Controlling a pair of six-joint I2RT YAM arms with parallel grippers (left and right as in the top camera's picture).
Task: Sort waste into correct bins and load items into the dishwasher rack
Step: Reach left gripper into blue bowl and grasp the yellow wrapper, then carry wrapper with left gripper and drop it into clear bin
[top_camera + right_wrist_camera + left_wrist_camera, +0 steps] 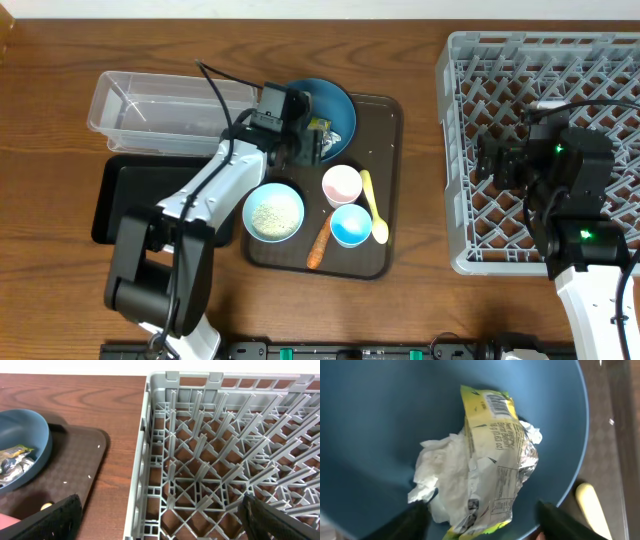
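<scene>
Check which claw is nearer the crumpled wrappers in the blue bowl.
Left. The left claw hangs open directly over the wrappers in the dark-blue bowl. The right claw is away over the dishwasher rack, past the brown tray.

The left arm (pixel 205 190) is made of white shells between bulky black joints, and a thin black cable (pixel 215 88) loops out near its wrist. The right arm (pixel 580 200) looks mostly black at the top, with two small green lights (pixel 585 236) glowing on it, and white lower down. On both arms the fingers (pixel 50 517) are plain matte black.
</scene>
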